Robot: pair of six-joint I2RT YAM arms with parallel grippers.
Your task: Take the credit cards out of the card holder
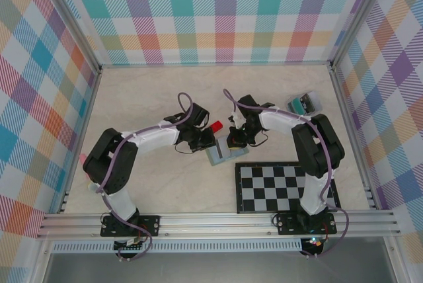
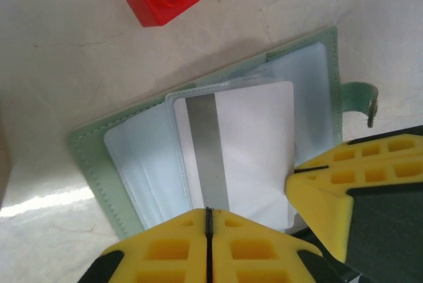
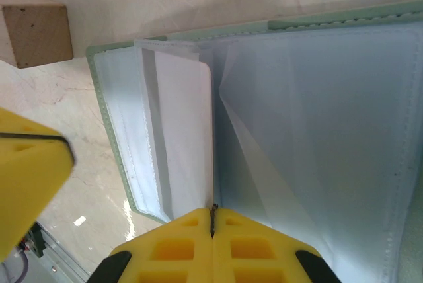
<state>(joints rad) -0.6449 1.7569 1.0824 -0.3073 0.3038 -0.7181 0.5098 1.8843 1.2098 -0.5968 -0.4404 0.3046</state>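
The sage-green card holder [image 1: 222, 155] lies open on the table between both grippers, its blue-grey clear sleeves up [image 2: 142, 164]. A white credit card [image 2: 254, 144] with a grey stripe sits in a middle sleeve. My left gripper [image 2: 209, 211] is shut, with its yellow tips above and clear of the card. My right gripper [image 3: 213, 209] is shut on the white card's edge. In the left wrist view its fingers [image 2: 330, 187] meet the card's lower right corner. The holder's small tab [image 2: 360, 94] sticks out at the right.
A red block [image 1: 215, 127] lies just beyond the holder, close to the left gripper [image 1: 201, 141]. A tan block [image 3: 34, 32] rests beside the holder. The checkerboard [image 1: 284, 187] lies near right of it. A clear box with teal contents [image 1: 304, 103] stands at the back right.
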